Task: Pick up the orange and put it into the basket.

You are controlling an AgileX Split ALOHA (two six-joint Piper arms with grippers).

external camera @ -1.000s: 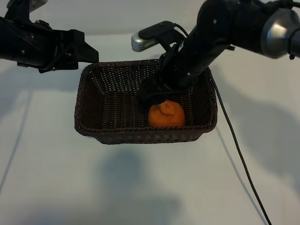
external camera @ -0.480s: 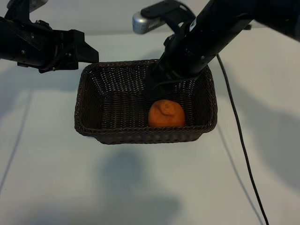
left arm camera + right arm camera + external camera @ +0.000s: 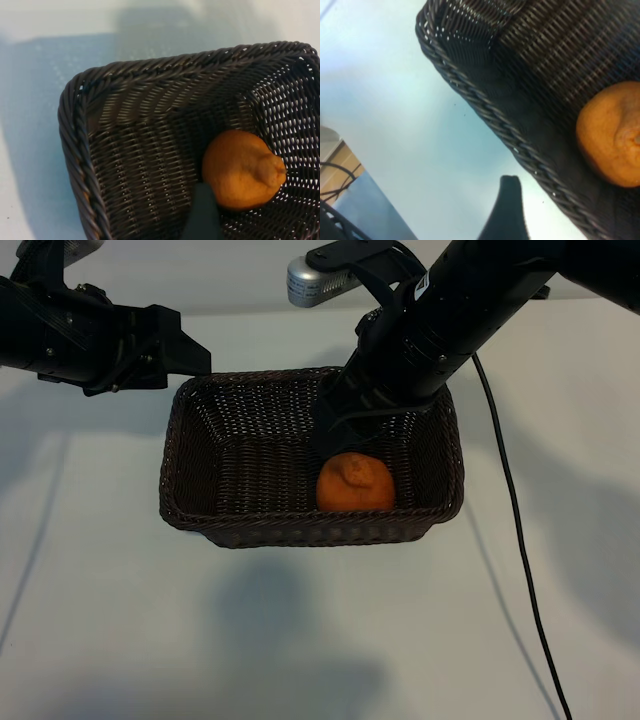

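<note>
The right gripper (image 3: 338,433) hangs just above the round, matte orange ball (image 3: 354,483), apart from it; I cannot tell how its fingers stand. The orange lies in the near right part of the dark-brown woven wicker basket (image 3: 190,465). The left gripper (image 3: 185,352) hovers spread by the basket's far left corner.

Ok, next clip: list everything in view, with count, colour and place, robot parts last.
orange: one, orange, on the basket floor near the front right corner, nothing gripping it.
basket: one, dark brown wicker, centre of the table.
table: one, white, under everything.
cable: one, black, trailing over the table right of the basket.
left pincer: one, black, open, by the basket's rear left corner.
right pincer: one, black, open, just above and behind the orange.
</note>
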